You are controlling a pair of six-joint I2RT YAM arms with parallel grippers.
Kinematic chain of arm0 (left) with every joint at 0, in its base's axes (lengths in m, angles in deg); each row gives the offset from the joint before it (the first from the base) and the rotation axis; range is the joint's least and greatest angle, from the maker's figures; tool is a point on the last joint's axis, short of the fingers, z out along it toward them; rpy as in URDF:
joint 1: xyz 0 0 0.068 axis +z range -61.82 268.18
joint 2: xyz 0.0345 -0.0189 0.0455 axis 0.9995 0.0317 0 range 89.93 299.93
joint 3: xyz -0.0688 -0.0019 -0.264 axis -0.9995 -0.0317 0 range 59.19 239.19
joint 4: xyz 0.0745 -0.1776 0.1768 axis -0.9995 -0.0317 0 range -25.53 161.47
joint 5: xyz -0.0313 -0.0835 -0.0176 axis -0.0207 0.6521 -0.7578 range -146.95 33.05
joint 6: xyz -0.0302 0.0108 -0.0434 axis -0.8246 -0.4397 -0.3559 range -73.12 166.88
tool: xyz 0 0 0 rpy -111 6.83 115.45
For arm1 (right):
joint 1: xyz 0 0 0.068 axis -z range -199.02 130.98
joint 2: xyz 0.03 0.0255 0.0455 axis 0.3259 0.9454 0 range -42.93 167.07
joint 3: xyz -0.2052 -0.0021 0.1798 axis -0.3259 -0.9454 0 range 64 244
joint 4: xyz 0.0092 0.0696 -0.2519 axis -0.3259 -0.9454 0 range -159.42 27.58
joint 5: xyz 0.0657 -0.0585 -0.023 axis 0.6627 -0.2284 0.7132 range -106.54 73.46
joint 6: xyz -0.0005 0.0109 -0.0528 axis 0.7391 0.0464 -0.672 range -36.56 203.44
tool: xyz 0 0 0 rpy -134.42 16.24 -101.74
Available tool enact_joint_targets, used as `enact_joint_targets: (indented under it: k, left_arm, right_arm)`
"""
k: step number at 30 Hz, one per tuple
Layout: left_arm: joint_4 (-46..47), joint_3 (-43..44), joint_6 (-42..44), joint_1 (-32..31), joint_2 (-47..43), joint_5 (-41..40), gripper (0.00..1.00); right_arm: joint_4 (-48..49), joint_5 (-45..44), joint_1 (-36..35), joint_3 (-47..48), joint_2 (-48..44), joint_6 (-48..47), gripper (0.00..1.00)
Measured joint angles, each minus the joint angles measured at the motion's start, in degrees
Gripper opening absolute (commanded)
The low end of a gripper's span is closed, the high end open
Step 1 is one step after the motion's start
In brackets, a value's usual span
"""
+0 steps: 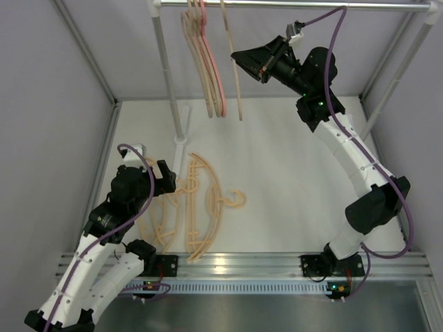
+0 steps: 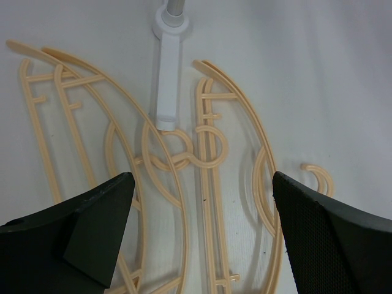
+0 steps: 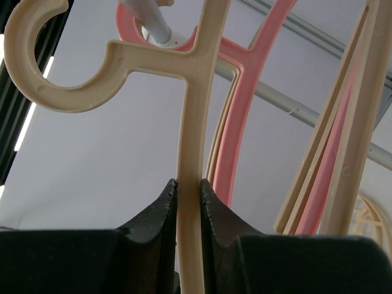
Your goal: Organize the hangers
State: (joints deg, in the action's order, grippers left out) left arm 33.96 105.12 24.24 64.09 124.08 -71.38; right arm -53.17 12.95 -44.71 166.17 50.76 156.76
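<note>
From the top camera I saw the job partly done: a bunch of hangers [image 1: 208, 69] hung from the rail [image 1: 311, 5], one pink hanger [image 1: 217, 79] among plain beige ones packed too close for me to count, though I judged at least two. Just right of them the right gripper [image 1: 243, 61] held one more beige hanger [image 1: 235, 83] up near the rail. I could not tell from there whether its hook was over the bar. Down on the table [image 1: 297, 166] lay the peach-tan hangers [image 1: 197, 207], overlapping, with the left gripper [image 1: 164, 181] poised above them. In the left wrist view that gripper [image 2: 201, 184] had its fingers spread wide and nothing between them. Beneath it I counted four peach-tan hangers, a left pair [image 2: 92, 92] and a right pair [image 2: 211, 122], their hooks tangled near the pole's white foot [image 2: 169, 79]. The right wrist view showed the right gripper [image 3: 188, 190] pinched tight on the beige hanger's stem [image 3: 196, 92]; its hook looked clear of the rail [image 3: 288, 104], with the pink hanger [image 3: 245, 92] behind. By my reckoning, one hanger was mid-placement and four were left to lift.
</note>
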Motion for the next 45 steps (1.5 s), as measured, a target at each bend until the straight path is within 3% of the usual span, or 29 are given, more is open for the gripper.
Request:
enact_joint_targets:
  k: [19,31,45]
  left_arm:
    - [0.0,0.0,0.0,-0.4,-0.7,-0.1,0.98]
    - [0.0,0.0,0.0,-0.7,-0.7,-0.2,0.98]
    - [-0.1,0.0,0.0,-0.8,-1.0,-0.3,0.98]
  right_arm:
    - [-0.5,-2.1,-2.6,10.4,12.3,2.5,0.00]
    - [-0.7,-2.7,-2.8,11.6,14.0,3.5,0.01]
    - [-1.0,-3.8,-3.3,11.5,13.5,2.1,0.33]
